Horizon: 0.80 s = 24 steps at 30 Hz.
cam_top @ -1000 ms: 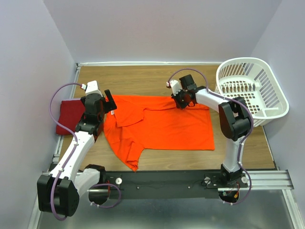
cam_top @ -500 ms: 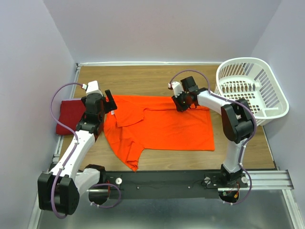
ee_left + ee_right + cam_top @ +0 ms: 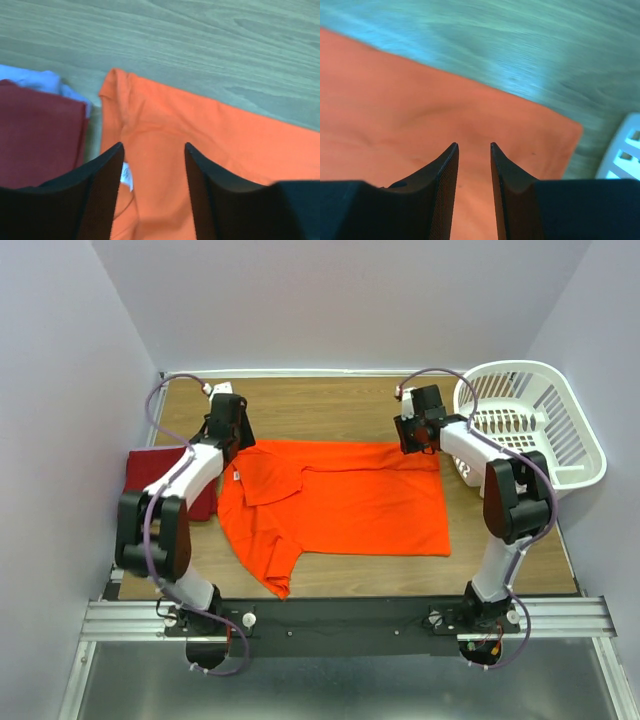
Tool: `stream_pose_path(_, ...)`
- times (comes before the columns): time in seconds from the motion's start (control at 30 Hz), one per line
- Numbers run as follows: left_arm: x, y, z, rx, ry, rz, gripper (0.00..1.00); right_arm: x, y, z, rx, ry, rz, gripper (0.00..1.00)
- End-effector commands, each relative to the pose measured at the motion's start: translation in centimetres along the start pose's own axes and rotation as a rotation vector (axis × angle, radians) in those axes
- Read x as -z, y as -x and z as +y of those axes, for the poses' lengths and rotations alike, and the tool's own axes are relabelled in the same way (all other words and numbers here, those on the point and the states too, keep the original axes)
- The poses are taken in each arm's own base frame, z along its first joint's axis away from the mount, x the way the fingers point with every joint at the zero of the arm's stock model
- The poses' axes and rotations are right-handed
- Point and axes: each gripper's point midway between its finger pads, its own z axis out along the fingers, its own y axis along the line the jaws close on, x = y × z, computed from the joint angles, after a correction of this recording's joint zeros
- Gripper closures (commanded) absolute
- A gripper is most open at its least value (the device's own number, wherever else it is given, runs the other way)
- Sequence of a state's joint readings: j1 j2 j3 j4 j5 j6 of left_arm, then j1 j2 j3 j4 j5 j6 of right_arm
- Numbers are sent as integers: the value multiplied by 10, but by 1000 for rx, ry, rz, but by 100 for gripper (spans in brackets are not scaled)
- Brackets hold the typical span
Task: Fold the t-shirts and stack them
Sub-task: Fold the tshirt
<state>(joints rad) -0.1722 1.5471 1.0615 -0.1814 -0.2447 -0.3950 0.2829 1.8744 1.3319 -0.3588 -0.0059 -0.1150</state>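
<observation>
At the far edge of the orange-red t-shirt (image 3: 340,505), spread on the counter (image 3: 320,405) beside the folded crimson t-shirt (image 3: 150,475) at left, the left tool (image 3: 152,147) hovers released and the right tool (image 3: 473,145) narrowly parted, both empty, so a shallow pinch could slip and skew the fold.

The orange-red t-shirt (image 3: 340,505) is seen as soft matt cloth, faintly creased, and the dark crimson t-shirt (image 3: 145,472) as a similar dull woven cloth. The table (image 3: 320,405) is surfaced in smooth wood-grain board with a low sheen. The basket (image 3: 515,366) is moulded in white, slightly glossy plastic lattice. The fingers (image 3: 100,195) of the left gripper (image 3: 153,150) and of the right gripper (image 3: 473,147) are finished in smooth matt black plastic. The rail (image 3: 560,612) is made of brushed pale metal.
</observation>
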Motion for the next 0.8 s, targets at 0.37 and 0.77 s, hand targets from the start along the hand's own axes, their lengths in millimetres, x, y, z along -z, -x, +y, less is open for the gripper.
stream_pose_path(0.37, -89, -74, 16, 4, 123, 324, 54, -42, -32, -58, -233, -258, 88, 62)
stream_pose_path(0.77, -142, -48, 20, 68, 128, 326, 57, -89, -13, -99, -243, -324, 64, 60)
